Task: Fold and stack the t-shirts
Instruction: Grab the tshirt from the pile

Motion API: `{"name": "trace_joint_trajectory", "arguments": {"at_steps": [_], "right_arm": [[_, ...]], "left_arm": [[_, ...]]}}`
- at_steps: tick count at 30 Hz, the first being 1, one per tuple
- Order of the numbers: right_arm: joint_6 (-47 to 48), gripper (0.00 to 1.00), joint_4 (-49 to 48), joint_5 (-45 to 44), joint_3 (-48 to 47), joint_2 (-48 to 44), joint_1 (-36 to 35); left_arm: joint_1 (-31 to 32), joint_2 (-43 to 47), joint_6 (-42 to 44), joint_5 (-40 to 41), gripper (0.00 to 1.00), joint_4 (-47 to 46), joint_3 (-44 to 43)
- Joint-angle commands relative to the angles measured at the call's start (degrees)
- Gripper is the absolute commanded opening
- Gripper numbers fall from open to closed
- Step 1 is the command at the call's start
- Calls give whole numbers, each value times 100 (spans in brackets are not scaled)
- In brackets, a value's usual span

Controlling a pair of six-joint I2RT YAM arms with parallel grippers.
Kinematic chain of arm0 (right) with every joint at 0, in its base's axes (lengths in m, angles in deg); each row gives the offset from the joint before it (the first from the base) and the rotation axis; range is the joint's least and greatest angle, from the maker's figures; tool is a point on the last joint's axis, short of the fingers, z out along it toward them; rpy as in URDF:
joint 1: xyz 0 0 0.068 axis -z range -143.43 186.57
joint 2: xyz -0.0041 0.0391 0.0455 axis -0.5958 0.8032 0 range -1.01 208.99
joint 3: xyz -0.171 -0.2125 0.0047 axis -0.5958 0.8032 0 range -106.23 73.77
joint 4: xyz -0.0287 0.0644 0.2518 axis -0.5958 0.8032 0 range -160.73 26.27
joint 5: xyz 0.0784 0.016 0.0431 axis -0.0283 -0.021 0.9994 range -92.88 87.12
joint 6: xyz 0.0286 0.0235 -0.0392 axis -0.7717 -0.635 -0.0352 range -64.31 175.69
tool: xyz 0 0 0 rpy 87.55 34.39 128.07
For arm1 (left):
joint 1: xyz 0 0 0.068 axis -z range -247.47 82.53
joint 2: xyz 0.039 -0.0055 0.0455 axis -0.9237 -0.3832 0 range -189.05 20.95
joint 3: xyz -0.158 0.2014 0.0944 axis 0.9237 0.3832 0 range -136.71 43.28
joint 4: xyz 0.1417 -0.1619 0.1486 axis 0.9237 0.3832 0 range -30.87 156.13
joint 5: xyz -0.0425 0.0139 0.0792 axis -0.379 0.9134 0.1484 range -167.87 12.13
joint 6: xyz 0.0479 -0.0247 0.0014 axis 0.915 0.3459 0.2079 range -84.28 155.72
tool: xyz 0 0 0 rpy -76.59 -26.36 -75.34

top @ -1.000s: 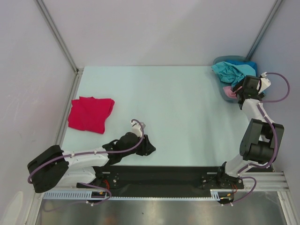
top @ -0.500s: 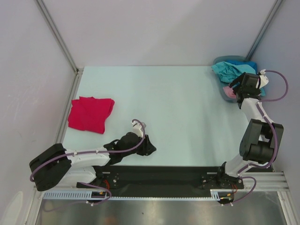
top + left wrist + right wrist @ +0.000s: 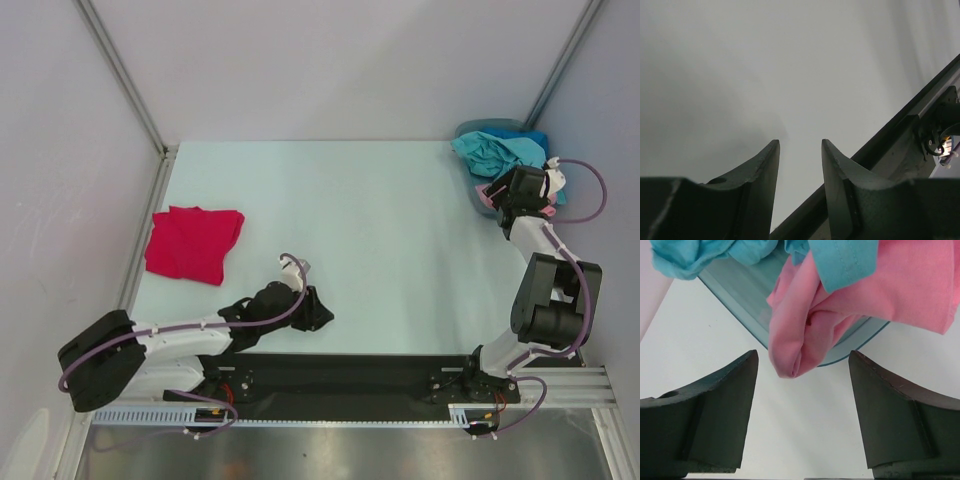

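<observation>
Low over the near edge of the pale table, the black, two-fingered left hand has its fingers part-way apart with nothing between them. Farther back on the left, a bright red cloth t-shirt lies folded on the table, well apart from it. At the far right corner the right hand stands wide, its dark fingers either side of a hanging fold of the light pink t-shirt and touching neither side of it, while that shirt spills over the rim of a translucent blue-grey plastic tub in which a crumpled teal t-shirt and a blue t-shirt are heaped.
</observation>
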Motion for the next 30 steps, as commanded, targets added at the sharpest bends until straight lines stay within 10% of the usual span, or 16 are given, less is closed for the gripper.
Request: {"name": "trace_joint_trajectory", "arguments": {"at_steps": [1, 13, 16, 20, 30], "right_arm": [[35, 77, -445, 30, 96, -168, 6], [272, 62, -481, 39, -360, 333, 50], [280, 46, -516, 48, -360, 368, 50], [272, 0, -533, 57, -308, 385, 59], [-132, 0, -797, 425, -272, 87, -90]], "left_arm": [[42, 164, 66, -44, 45, -30, 3], [33, 401, 49, 52, 45, 154, 108], [33, 436, 49, 61, 45, 181, 100], [33, 436, 49, 52, 45, 198, 99], [33, 348, 22, 0, 45, 198, 47]]}}
